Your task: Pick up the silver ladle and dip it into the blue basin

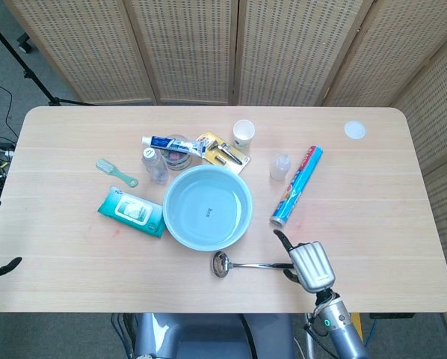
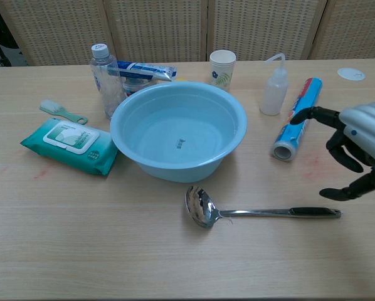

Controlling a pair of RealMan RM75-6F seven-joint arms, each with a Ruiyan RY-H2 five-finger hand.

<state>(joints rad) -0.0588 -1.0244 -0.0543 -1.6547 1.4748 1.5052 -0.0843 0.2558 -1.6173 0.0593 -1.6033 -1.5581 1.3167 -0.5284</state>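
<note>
The silver ladle (image 1: 246, 265) (image 2: 250, 213) lies flat on the table just in front of the blue basin (image 1: 171, 224) (image 2: 175, 166), bowl to the left, black handle end to the right. My right hand (image 1: 309, 265) (image 2: 357, 147) hovers over that handle end with fingers curved and apart, holding nothing. A fingertip hangs just above the handle without clearly touching it. Only a dark tip of my left hand (image 1: 3, 268) shows at the left edge of the head view.
Right of the basin lie a blue wrap roll (image 1: 297, 186) and a small squeeze bottle (image 1: 280, 167). Behind the basin are a paper cup (image 1: 244, 133), a toothpaste tube (image 1: 171, 143) and a water bottle (image 1: 155, 164). A wet-wipes pack (image 1: 131, 212) lies at its left.
</note>
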